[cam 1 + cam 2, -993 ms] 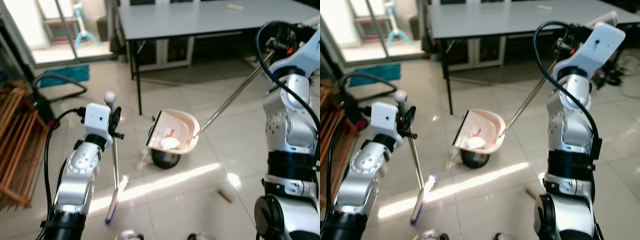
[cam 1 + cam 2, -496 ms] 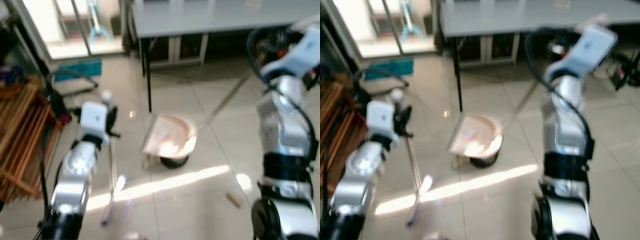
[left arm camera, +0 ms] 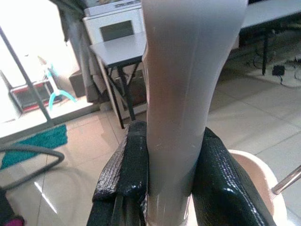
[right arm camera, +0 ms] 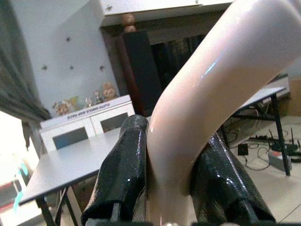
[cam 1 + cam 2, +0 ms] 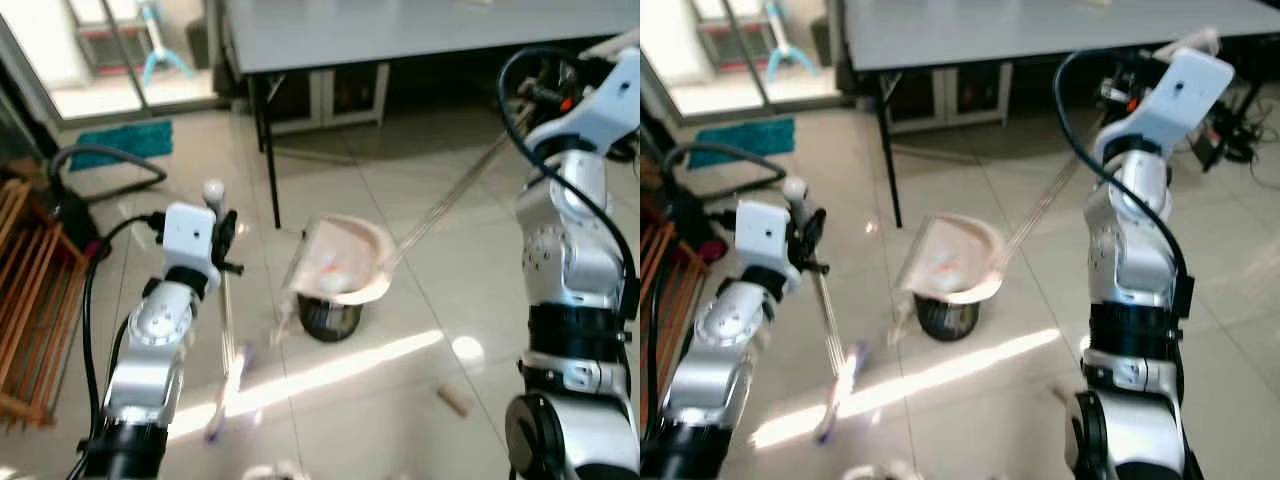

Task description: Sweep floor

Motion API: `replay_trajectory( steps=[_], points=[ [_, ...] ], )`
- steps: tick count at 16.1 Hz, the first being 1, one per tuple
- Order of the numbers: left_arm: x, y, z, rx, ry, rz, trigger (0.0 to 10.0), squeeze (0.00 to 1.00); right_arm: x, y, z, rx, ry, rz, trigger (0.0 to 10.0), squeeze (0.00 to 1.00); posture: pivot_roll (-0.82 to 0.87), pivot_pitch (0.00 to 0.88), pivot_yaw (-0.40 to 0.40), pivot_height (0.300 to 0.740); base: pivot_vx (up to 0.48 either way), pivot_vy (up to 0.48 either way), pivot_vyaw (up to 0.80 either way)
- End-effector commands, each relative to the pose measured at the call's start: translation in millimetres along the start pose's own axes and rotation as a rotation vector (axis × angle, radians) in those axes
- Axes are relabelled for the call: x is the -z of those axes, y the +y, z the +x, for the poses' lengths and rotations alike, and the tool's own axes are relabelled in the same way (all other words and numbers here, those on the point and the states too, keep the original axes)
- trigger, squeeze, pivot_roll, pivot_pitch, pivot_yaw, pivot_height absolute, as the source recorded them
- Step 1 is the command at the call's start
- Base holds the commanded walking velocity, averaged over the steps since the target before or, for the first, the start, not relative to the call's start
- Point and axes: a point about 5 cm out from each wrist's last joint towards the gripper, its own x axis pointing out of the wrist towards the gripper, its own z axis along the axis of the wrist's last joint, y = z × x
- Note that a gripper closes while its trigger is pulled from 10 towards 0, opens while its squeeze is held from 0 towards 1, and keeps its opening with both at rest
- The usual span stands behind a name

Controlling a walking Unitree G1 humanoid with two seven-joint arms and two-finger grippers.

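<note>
At the left of the frame, a wooden rack (image 5: pixel 25 300) and a dark hose (image 5: pixel 105 165) are seen on the tiled floor (image 5: pixel 400 400). The left gripper (image 3: pixel 164 179) is clamped on the pale handle of the broom (image 5: pixel 228 345), whose head rests on the floor at lower left of centre; its bristles are blurred.

At centre, the dustpan (image 5: pixel 340 265) is held tilted over the small dark bin (image 5: pixel 328 318), with pale debris lying in it. Compared with one second earlier, more of the bin shows below the pan, whose tilt is about the same. Much of the apparent shift is due to camera motion. It is judged that emptying has not yet begun.

The dustpan's long rod (image 5: pixel 455 195) runs to upper right, where the right gripper (image 4: pixel 171 174) is closed around its curved pink grip.

At lower right, a small cylindrical object (image 5: pixel 454 400) lies unswept on the floor. The grey table (image 5: pixel 420 25) is cut off at the top edge. The bin's contents are hidden by the pan.
</note>
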Motion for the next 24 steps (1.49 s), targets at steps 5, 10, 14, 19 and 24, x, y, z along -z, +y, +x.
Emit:
replay_trajectory(
  steps=[5,10,14,19,24],
  points=[
    [-8.9,-2.9,3.5,0.011,-0.041,0.003,10.0,0.00,-14.1,-5.6,3.4,0.021,-0.065,0.002,10.0,0.00,0.02,0.054,0.037,0.740,0.343,0.000,0.00],
    [-9.0,-2.4,3.6,0.012,-0.041,0.003,10.0,0.00,-13.0,-6.4,2.4,0.024,-0.064,0.000,10.0,0.00,0.02,0.054,0.039,0.740,0.343,0.000,0.00],
    [-9.5,-2.3,3.8,0.012,-0.042,0.003,10.0,0.00,-11.7,-5.2,1.6,0.020,-0.062,0.000,10.0,0.00,0.02,0.054,0.041,0.740,0.343,0.000,0.00],
    [-9.8,-2.7,4.5,0.016,-0.043,0.002,10.0,0.00,-11.0,-6.1,1.2,0.025,-0.062,-0.004,10.0,0.00,0.02,0.057,0.042,0.740,0.344,0.000,0.00],
    [-10.1,-2.5,5.0,0.018,-0.044,0.002,10.0,0.00,-10.9,-6.0,1.5,0.026,-0.062,-0.001,10.0,0.00,0.03,0.056,0.044,0.740,0.342,0.000,0.00]
  ],
)
